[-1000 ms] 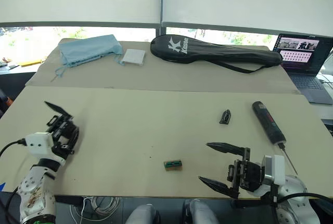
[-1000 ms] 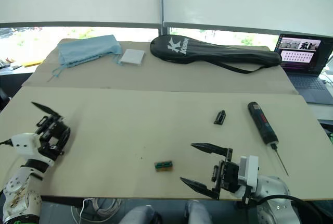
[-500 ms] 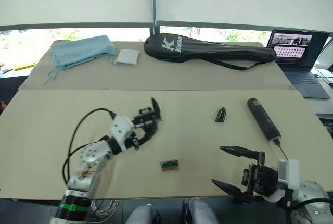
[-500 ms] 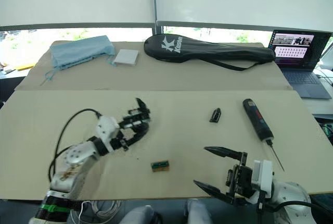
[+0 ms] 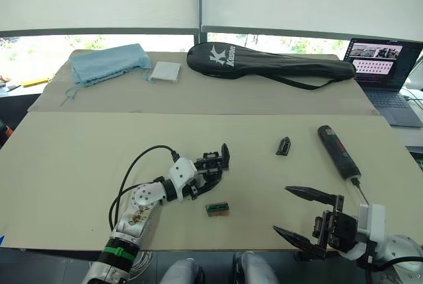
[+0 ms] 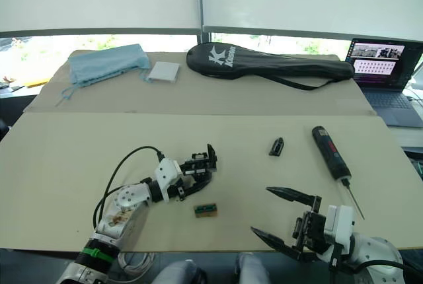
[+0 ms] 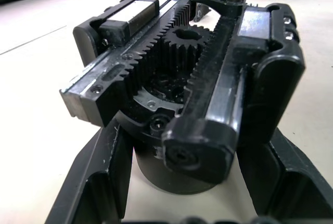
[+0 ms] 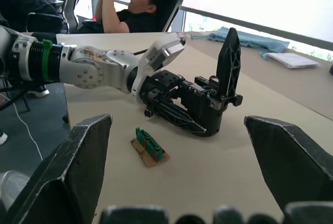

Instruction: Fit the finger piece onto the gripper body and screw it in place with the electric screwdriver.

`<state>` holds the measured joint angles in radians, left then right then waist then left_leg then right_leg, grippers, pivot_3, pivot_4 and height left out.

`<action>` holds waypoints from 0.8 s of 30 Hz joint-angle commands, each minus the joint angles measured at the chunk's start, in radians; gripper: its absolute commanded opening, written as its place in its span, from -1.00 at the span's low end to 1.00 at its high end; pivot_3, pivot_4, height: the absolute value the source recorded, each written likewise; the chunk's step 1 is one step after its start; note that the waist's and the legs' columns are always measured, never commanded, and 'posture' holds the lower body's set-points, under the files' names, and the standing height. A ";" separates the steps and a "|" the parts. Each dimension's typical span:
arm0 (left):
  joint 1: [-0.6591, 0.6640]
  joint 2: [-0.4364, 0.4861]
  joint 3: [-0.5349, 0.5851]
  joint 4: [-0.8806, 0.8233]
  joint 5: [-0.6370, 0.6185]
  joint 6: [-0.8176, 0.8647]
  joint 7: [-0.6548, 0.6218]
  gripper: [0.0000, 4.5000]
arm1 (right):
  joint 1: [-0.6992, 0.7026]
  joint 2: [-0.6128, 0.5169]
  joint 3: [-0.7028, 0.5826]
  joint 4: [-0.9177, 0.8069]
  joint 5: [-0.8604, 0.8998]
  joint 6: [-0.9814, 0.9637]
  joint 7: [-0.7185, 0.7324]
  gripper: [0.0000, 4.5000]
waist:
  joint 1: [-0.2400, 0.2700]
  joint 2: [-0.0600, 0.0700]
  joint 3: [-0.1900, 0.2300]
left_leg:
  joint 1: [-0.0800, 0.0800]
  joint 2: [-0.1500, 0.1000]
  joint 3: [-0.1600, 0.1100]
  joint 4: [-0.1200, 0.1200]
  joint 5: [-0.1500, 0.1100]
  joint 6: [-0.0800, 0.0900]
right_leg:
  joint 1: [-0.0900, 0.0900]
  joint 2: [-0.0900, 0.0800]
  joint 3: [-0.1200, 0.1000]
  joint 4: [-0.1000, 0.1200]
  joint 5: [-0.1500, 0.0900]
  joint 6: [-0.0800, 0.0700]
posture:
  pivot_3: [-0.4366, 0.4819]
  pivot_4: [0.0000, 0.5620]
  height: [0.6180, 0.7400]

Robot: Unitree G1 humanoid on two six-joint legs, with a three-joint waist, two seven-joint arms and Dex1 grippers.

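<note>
The left tool (image 5: 213, 170) is closed around the gripper body (image 7: 182, 99), whose round base is clamped between the two black fingers (image 7: 101, 174) and rests on the table (image 5: 99, 158); one black finger already mounted on the body stands upright. The right tool (image 5: 305, 221) is held wide open and empty at the near edge of the table. Compared with the picture half a second earlier, the left tool has been carried further toward the table's middle and lowered to the surface just behind the small green-and-tan box (image 5: 217, 209), while the right tool has stayed open in much the same place. The finger piece (image 5: 285, 146) lies on the table well to the right of the left tool, beyond the right tool. The electric screwdriver (image 5: 338, 152) lies just right of the finger piece, its bit pointing toward the right tool.
</note>
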<state>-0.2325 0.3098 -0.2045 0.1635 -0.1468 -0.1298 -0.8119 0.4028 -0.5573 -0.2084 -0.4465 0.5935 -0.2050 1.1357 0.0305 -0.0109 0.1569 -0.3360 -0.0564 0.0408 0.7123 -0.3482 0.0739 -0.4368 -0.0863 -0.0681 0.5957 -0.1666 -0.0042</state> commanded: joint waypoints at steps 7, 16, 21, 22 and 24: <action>0.002 0.010 0.024 0.025 -0.041 -0.049 -0.059 0.96 | 0.016 0.019 -0.014 0.018 -0.010 -0.069 0.004 1.00 | 0.007 0.002 -0.001 | 0.000 0.000 0.000 0.000 0.003 0.007 | 0.000 0.000 0.000 0.000 0.000 0.000 | -0.05 -0.47 1.00; -0.049 0.135 0.081 0.088 -0.157 0.034 -0.270 0.96 | 0.065 0.029 -0.017 0.025 -0.011 -0.090 0.003 1.00 | 0.008 0.003 -0.002 | 0.000 0.000 0.000 0.000 0.003 0.008 | -0.001 0.000 0.000 0.000 0.000 0.000 | -0.05 -0.47 1.00; -0.178 0.142 0.068 0.237 -0.164 0.030 -0.411 0.96 | 0.081 0.035 -0.013 0.020 -0.017 -0.098 -0.001 1.00 | 0.011 0.003 -0.002 | 0.000 0.000 0.000 0.000 0.003 0.010 | -0.001 0.000 0.000 0.000 0.000 0.000 | -0.05 -0.47 1.00; -0.217 0.135 0.063 0.284 -0.159 0.024 -0.440 0.96 | 0.090 0.036 -0.013 0.017 -0.018 -0.101 -0.002 1.00 | 0.012 0.003 -0.002 | 0.000 0.000 0.000 0.000 0.003 0.010 | 0.000 0.000 0.000 0.000 0.000 0.000 | -0.05 -0.47 1.00; -0.287 0.118 0.055 0.375 -0.139 -0.014 -0.488 0.96 | 0.098 0.036 -0.012 0.012 -0.019 -0.102 -0.005 1.00 | 0.012 0.003 -0.002 | -0.001 -0.001 0.000 0.001 0.003 0.010 | -0.001 0.000 -0.001 0.000 0.000 0.000 | -0.05 -0.47 1.00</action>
<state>-0.4801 0.4347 -0.1463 0.4999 -0.2947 -0.1055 -1.2589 0.4907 -0.5233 -0.2085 -0.4026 0.5712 -0.2796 1.1328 0.0427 -0.0079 0.1549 -0.3369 -0.0573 0.0408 0.7132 -0.3451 0.0843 -0.4373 -0.0863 -0.0692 0.5957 -0.1665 -0.0039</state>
